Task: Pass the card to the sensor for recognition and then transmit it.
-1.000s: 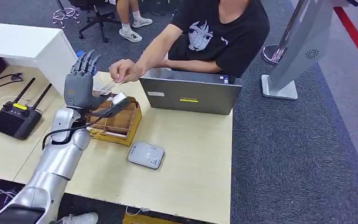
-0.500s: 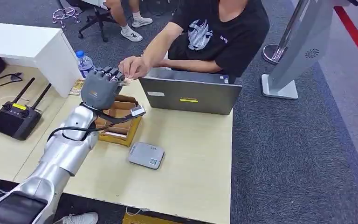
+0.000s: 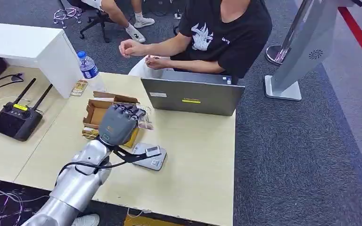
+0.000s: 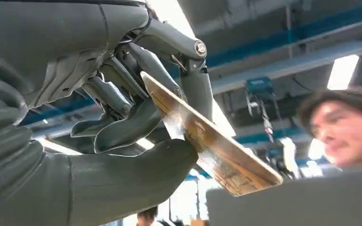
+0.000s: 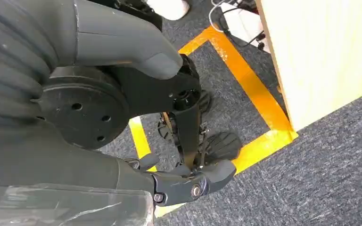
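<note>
Left hand (image 3: 118,124) pinching thin tan card (image 4: 207,139), apparently above flat grey sensor pad (image 3: 149,157); right hand (image 5: 122,141) open and empty; risk: shallow edge grip, card slipping.

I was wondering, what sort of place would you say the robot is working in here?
Probably an office or lab workspace: a pale wooden desk on grey carpet, a grey laptop with a person in a black T-shirt seated behind it, and a black antenna remote controller.
</note>
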Controlling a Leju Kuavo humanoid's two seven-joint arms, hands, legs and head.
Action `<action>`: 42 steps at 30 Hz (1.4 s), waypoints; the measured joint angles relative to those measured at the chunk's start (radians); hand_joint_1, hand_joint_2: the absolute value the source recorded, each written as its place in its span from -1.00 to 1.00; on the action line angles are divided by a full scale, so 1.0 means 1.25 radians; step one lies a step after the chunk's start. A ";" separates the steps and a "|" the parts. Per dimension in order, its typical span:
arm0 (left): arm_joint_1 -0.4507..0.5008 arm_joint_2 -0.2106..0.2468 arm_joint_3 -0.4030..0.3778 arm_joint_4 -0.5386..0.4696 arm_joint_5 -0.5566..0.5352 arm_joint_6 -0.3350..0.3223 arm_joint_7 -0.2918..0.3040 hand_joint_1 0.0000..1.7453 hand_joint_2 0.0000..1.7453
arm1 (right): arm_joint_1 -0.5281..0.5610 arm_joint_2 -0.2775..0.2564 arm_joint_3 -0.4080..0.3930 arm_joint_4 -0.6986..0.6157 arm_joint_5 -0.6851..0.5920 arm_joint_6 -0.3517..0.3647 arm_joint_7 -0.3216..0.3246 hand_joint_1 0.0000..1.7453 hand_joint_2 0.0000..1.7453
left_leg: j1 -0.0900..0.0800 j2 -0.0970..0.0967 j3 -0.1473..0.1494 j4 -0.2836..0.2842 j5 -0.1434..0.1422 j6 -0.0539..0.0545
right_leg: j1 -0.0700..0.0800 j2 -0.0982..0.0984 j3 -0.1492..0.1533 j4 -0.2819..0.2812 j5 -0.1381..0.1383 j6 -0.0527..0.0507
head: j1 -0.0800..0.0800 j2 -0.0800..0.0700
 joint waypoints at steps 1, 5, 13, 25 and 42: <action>0.011 -0.002 -0.009 0.000 0.000 0.000 0.000 1.00 1.00 | 0.001 0.000 -0.002 0.000 -0.001 0.000 -0.001 -1.00 1.00 | 0.000 0.000 0.000 0.000 0.000 0.000 | 0.000 0.000 0.000 0.000 0.000 0.000 | 0.000 0.000; 0.033 -0.007 -0.038 0.021 0.008 -0.001 0.001 1.00 1.00 | 0.004 0.000 -0.005 0.000 -0.001 0.000 -0.001 -1.00 1.00 | 0.000 0.000 0.000 0.000 0.000 0.000 | 0.000 0.000 0.000 0.000 0.000 0.000 | 0.000 0.000; 0.040 -0.022 -0.056 0.182 0.018 -0.002 0.009 1.00 1.00 | 0.007 0.000 -0.005 0.000 -0.011 0.000 -0.001 -1.00 1.00 | 0.000 0.000 0.000 0.000 0.000 0.000 | 0.000 0.000 0.000 0.000 0.000 0.000 | 0.000 0.000; 0.037 -0.039 -0.056 0.314 0.020 -0.001 0.009 1.00 1.00 | 0.008 0.000 -0.005 0.000 -0.011 0.002 -0.002 -1.00 1.00 | 0.000 0.000 0.000 0.000 0.000 0.000 | 0.000 0.000 0.000 0.000 0.000 0.000 | 0.000 0.000; 0.119 -0.051 -0.022 0.076 -0.057 0.002 -0.042 1.00 1.00 | 0.011 0.000 -0.005 -0.001 -0.012 -0.004 -0.002 -1.00 1.00 | 0.000 -0.001 -0.001 0.000 0.000 0.000 | 0.000 -0.001 0.000 0.000 0.000 0.000 | 0.000 0.000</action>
